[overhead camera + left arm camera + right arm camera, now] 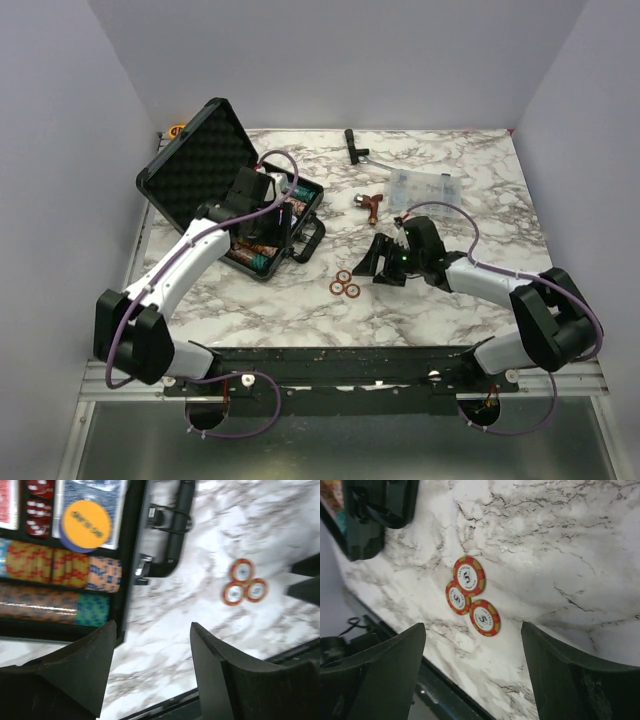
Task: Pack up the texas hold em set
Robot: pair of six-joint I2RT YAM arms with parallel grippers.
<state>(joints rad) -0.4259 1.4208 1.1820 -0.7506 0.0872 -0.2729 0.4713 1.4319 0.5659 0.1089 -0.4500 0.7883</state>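
The black briefcase (pixel 200 170) lies open on the left part of the marble desk (pixel 480 220), its foam-lined lid standing up at the back; its handle (pixel 175 525) faces the middle of the desk. In the left wrist view the tray holds two long rows of poker chips (pixel 60 565) in mixed colours, one row of red dice (pixel 39 505), one blue card deck (pixel 107 492) and one red deck (pixel 7 502); one orange round disc (pixel 86 524) lies on the blue deck.

Three red chips (pixel 346 283) lie loose on the desk in front of the case, touching one another in a small cluster and well apart from the tray.

The left claw (pixel 150 670) hangs over the front edge of the case, released, with nothing between its two fingers. The right claw (pixel 385 257) hovers just beside the three chips, spread wide and also holding nothing.

At the back of the desk there are one clear compartment box (pixel 425 185), one black T-shaped tool (pixel 353 145) and one small brown object (pixel 369 203).
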